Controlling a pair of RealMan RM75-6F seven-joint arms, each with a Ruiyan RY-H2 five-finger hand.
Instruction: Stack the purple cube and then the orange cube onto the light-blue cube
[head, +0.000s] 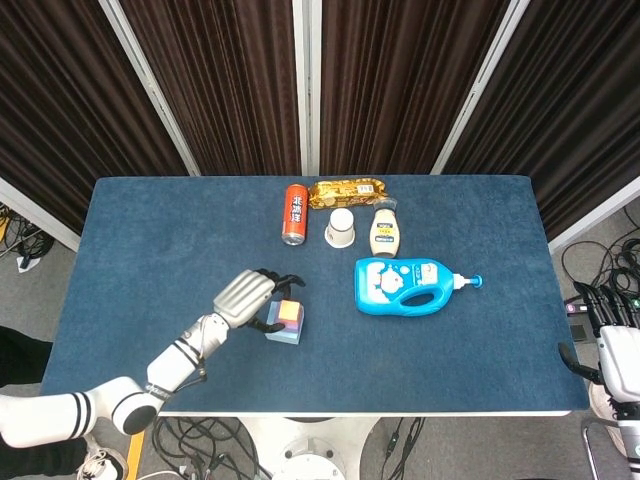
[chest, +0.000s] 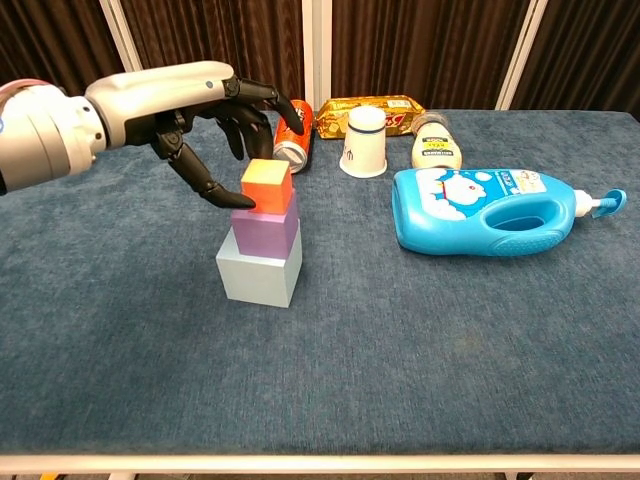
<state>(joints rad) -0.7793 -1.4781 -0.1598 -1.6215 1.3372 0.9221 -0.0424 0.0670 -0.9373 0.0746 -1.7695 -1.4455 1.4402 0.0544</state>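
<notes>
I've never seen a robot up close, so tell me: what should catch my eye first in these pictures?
Probably the little tower near the table's front left: an orange cube on a purple cube on a light-blue cube. The left robot hand hovers right beside the top cube, dark fingers spread around it. To the right, a big blue detergent bottle lies on its side.
</notes>
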